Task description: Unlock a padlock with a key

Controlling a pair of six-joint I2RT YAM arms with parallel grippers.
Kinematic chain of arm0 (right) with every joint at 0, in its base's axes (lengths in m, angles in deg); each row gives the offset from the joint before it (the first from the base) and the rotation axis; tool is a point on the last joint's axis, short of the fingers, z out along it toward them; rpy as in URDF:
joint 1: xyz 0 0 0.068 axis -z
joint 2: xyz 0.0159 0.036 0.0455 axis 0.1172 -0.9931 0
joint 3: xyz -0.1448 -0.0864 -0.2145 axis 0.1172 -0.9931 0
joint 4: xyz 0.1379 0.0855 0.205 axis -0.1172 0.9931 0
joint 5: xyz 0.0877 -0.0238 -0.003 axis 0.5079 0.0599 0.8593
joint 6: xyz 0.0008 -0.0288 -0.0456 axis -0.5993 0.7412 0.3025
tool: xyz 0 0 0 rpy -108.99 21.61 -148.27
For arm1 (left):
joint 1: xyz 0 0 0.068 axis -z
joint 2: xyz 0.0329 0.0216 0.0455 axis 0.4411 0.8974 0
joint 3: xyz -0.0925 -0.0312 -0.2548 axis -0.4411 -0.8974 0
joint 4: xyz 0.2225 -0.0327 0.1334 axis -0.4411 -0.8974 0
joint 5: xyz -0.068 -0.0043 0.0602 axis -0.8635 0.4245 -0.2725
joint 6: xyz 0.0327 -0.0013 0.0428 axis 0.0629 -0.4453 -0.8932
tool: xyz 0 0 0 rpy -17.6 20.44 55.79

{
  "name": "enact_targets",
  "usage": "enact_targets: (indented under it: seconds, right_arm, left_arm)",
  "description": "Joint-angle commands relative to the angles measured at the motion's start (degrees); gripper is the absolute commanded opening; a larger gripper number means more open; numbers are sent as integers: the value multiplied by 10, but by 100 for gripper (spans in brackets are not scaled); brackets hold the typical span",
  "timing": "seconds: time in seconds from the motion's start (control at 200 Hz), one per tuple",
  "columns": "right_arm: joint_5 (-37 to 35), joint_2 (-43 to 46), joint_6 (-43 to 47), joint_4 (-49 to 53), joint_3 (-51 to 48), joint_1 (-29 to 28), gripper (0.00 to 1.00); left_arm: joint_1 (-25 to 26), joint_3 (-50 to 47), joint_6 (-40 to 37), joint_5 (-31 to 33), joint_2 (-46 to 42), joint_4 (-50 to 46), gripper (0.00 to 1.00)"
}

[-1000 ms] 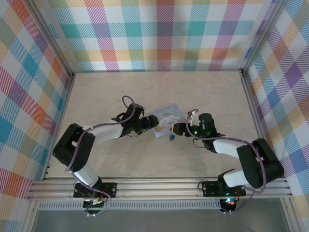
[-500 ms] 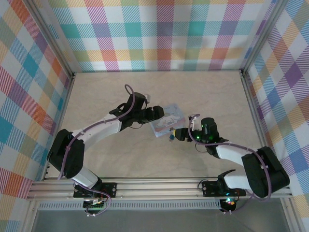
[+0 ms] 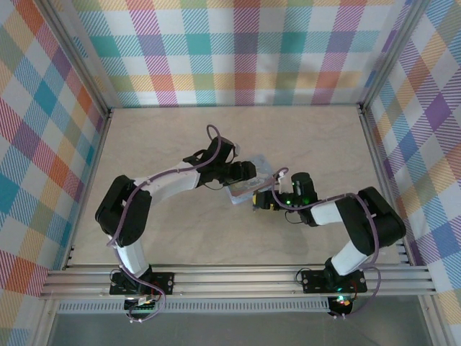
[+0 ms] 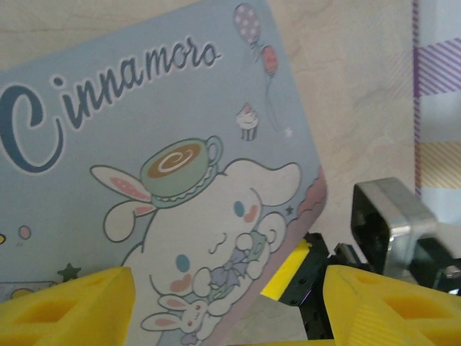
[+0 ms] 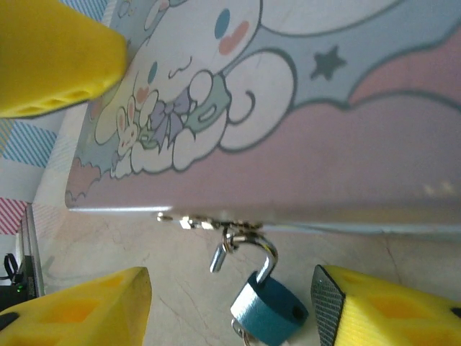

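The padlock [image 5: 270, 311] has a teal-blue body and a silvery shackle [image 5: 268, 254]. The shackle is swung open, one end free, and still hooks through the small hasp on the near edge of the light-blue cartoon tin [image 5: 324, 137]. My right gripper [image 5: 232, 308] is open, low over the table, with the padlock between its yellow fingers [image 5: 392, 313] and touching neither. A sliver of silvery metal shows under the padlock body; I cannot make out the key. My left gripper [image 4: 227, 317] is open over the tin [image 4: 144, 166], its fingers [image 4: 68, 303] astride the tin's near corner.
The tin [image 3: 253, 180] lies mid-table with both grippers meeting at it, left gripper [image 3: 243, 173] and right gripper [image 3: 261, 200]. Plaid walls close the back and sides, and a metal rail [image 3: 238, 277] runs along the near edge.
The left arm has reached further right, over the tin. The right gripper has slid left toward the tin's near edge and the padlock.
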Motion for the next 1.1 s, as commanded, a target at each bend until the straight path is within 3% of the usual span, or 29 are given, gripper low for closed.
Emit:
enact_targets:
  seconds: [0.0, 0.54, 1.095]
  right_arm:
    - [31, -24, -10, -56, 15, -1, 60]
    - [77, -91, -31, -133, 18, -2, 52]
    - [82, -50, 2, -107, 5, -2, 45]
  left_arm:
    - [7, 21, -15, -8, 7, -15, 69]
    - [7, 18, -14, -4, 22, -18, 69]
    - [8, 19, -16, 2, 22, -24, 69]
